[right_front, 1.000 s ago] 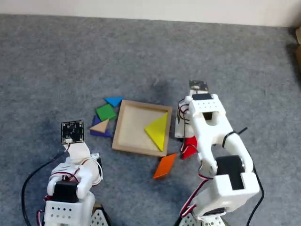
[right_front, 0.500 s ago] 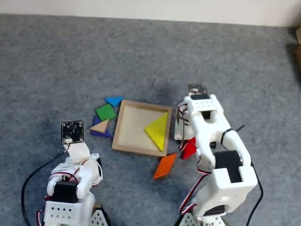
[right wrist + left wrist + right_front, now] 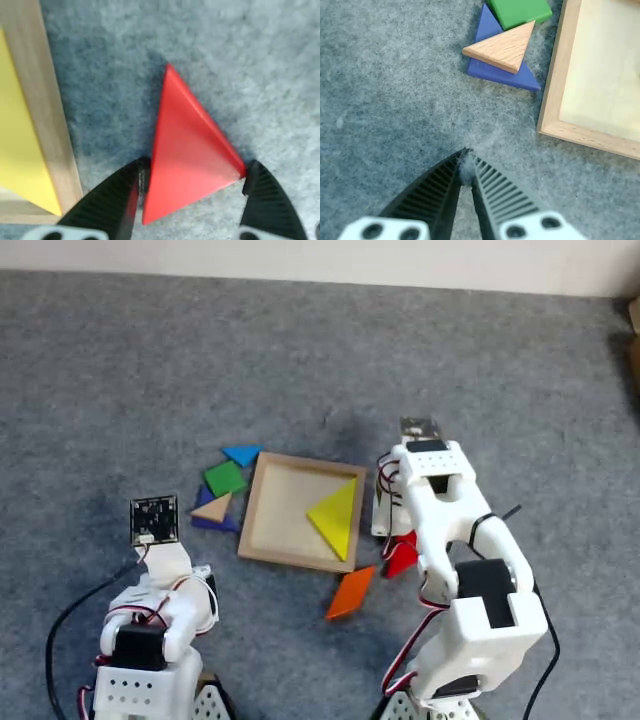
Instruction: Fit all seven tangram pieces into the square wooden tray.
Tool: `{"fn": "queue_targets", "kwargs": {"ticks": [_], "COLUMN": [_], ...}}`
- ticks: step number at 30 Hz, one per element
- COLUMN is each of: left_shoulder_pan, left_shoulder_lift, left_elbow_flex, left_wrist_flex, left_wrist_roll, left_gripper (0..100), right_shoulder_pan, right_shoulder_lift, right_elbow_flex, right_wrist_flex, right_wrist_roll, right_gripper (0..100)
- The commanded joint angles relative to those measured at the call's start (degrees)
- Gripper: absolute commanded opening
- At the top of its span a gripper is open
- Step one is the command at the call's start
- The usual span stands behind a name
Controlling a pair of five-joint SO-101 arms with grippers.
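The square wooden tray (image 3: 247, 510) lies mid-table with a yellow triangle (image 3: 335, 518) in its right part. Beside the tray's right rim (image 3: 47, 100) lies a red triangle (image 3: 187, 150), flat on the carpet. My right gripper (image 3: 195, 177) stands open around it, one finger at each side of its wide end. Left of the tray are a blue triangle (image 3: 241, 454), a green square (image 3: 224, 478) and a wooden triangle (image 3: 502, 47) lying on a dark blue triangle (image 3: 492, 70). An orange parallelogram (image 3: 352, 592) lies below the tray. My left gripper (image 3: 466, 170) is shut, empty, over bare carpet short of those pieces.
Grey carpet covers the whole table. The right arm's body (image 3: 450, 530) hides part of the red triangle (image 3: 403, 555) from above. The left arm's base (image 3: 150, 640) sits at the near left edge. Open carpet stretches beyond the tray.
The right arm shifted slightly toward the near edge a second ago and has since held still over the red triangle. The left arm has not moved.
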Motion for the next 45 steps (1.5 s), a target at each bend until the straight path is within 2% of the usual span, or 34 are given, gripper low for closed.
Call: {"fn": "queue_targets", "kwargs": {"ticks": [1, 4, 13, 40, 42, 45], "left_shoulder_pan": [-0.4, -0.4, -0.4, -0.4, -0.4, -0.4], "left_shoulder_lift": [-0.22, -0.22, -0.22, -0.22, -0.22, -0.22], "left_elbow_flex": [1.1, 1.1, 1.1, 1.1, 1.1, 1.1], "left_wrist_flex": [0.26, 0.26, 0.26, 0.26, 0.26, 0.26], "left_wrist_roll": [-0.44, -0.44, -0.44, -0.44, -0.44, -0.44], "left_gripper": [1, 1, 1, 1, 1, 1], "right_shoulder_pan": [0.48, 0.4, 0.4, 0.22, 0.22, 0.31], "right_shoulder_lift": [-0.75, -1.19, -5.85, 6.37, 6.37, 6.29], "right_elbow_flex": [-2.51, -4.26, -6.9, -6.9, -6.9, -7.43], "right_wrist_flex": [2.59, 6.11, 6.55, 6.11, 6.11, 6.02], "right_wrist_roll": [-0.62, -0.53, -0.44, -0.62, -0.35, -0.18], "right_gripper": [26.4, 26.4, 26.3, 26.2, 23.5, 13.2]}}
